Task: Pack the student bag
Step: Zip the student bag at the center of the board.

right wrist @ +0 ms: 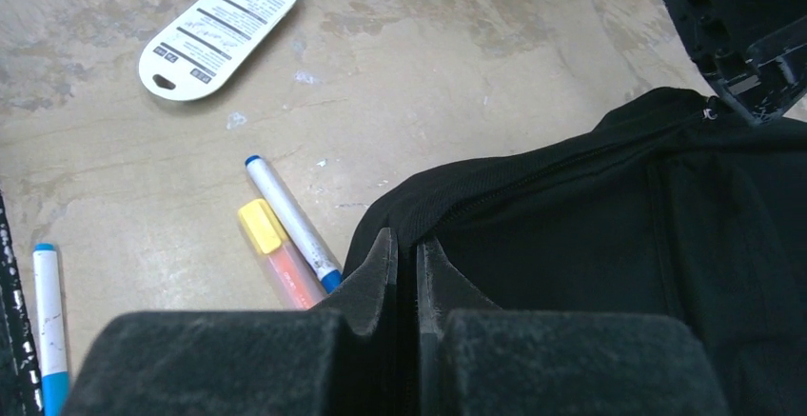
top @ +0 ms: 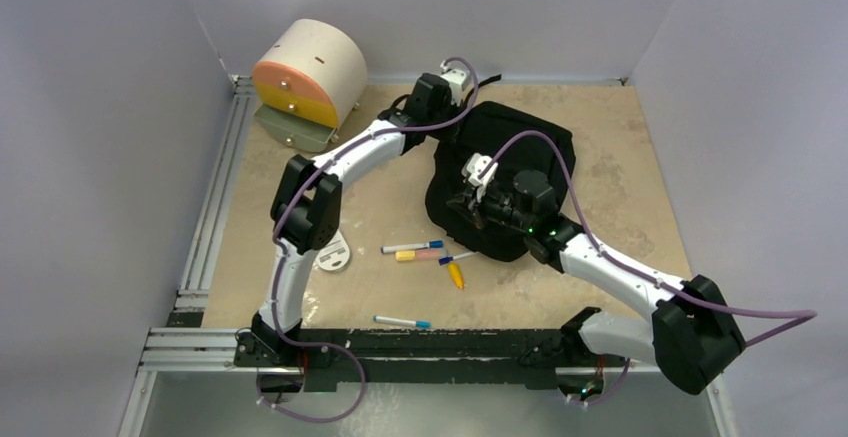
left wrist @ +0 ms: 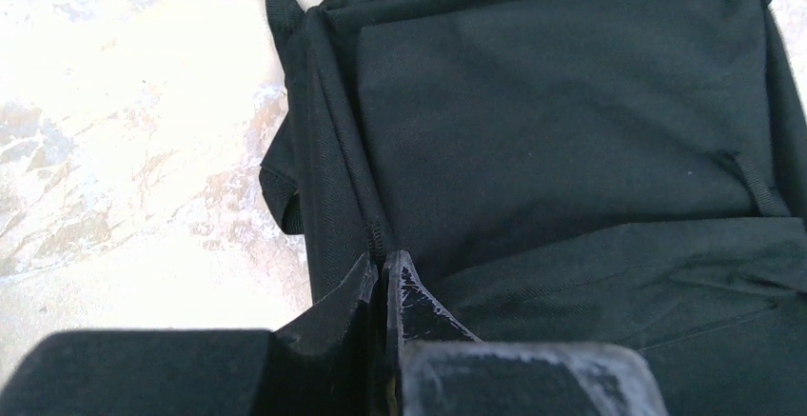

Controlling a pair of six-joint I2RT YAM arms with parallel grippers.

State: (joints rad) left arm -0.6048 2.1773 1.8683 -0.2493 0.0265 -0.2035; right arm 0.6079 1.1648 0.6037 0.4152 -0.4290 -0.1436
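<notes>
Left jaws: pressed together at the zipper seam of the large soft black fabric backpack. Right jaws: pressed together at its lower edge. We log it mid-frame on the beige worktop.

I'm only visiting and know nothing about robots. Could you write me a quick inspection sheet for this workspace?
Surface: beige mottled table, scuffed.
Job's things: black student bag lying mid-table.
Clutter: several markers loose beside the bag; white oval card; cream-and-orange drum box at the far left corner.
Grippers: left gripper shut on the bag's zipper seam; right gripper shut on its near edge.
Cables: purple cables run along both arms, one arcing above the bag.
Surroundings: plain grey walls; metal rails along the left side.
</notes>
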